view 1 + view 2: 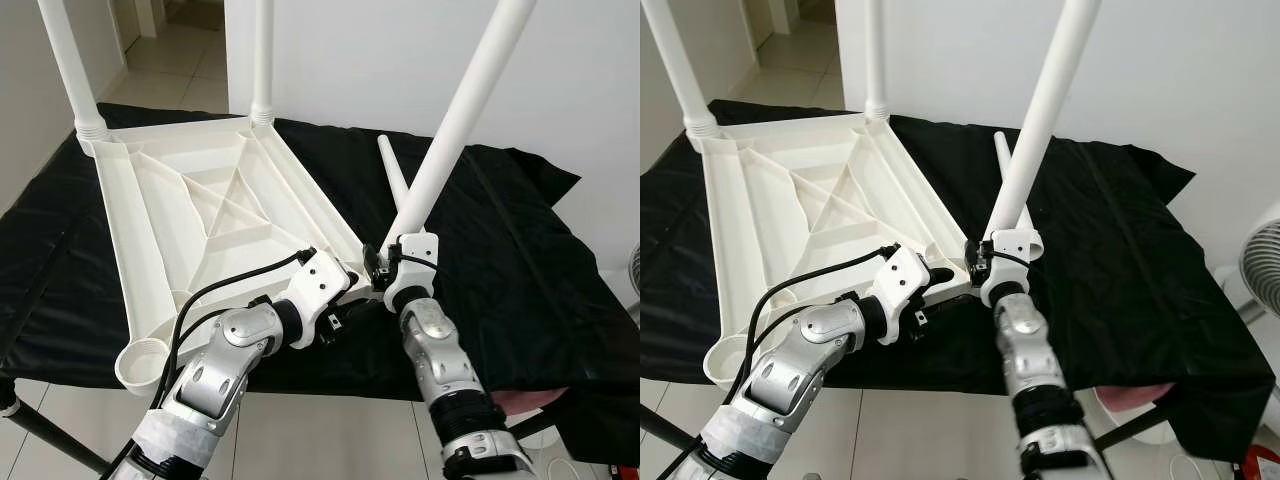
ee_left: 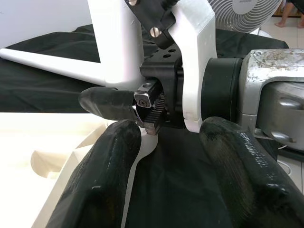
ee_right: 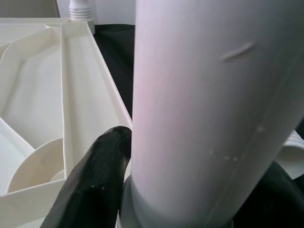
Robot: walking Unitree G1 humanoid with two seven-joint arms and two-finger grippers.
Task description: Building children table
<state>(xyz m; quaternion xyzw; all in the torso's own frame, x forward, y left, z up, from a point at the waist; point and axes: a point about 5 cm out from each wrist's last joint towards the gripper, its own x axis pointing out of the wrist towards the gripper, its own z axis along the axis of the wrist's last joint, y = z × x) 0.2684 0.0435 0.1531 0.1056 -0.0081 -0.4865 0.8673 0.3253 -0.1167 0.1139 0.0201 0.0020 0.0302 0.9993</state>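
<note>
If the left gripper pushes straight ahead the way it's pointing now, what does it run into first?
Most likely the right gripper, which sits directly ahead of the left gripper and close, clamped on the white table leg. The overturned tabletop's corner lies just beside that line; depth is hard to judge.

White tabletop (image 1: 200, 220) and legs (image 1: 460, 120) (plain, unpatterned) on a black cloth (image 1: 520, 260).

Three upright table legs (image 1: 470, 110) run off the top edge; the fan (image 1: 1258, 270) beside the black cloth (image 1: 500, 260) is cropped.
</note>
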